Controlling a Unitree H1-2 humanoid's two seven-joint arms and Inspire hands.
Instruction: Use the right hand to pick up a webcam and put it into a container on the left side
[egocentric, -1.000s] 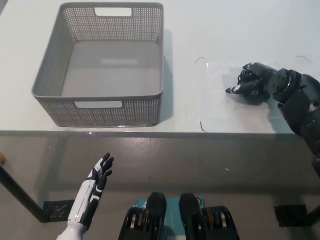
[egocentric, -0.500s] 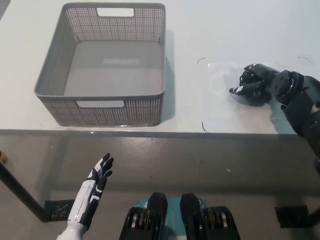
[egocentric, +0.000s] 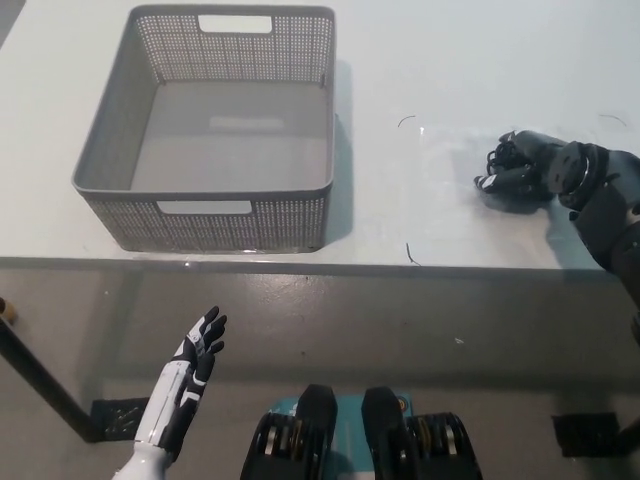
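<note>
Barely visible, the webcam (egocentric: 503, 160) hides under the right robot hand (egocentric: 525, 170).

Basket (egocentric: 110, 165) on table (egocentric: 440, 70) — left side

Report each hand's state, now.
Left hand: open, holding nothing, below the table edge.
Right hand: curled over a dark object on the table; grip cannot be told.

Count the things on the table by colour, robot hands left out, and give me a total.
Grey: 1, the basket
Black: 1, the webcam under the right hand
Total: 2
</note>
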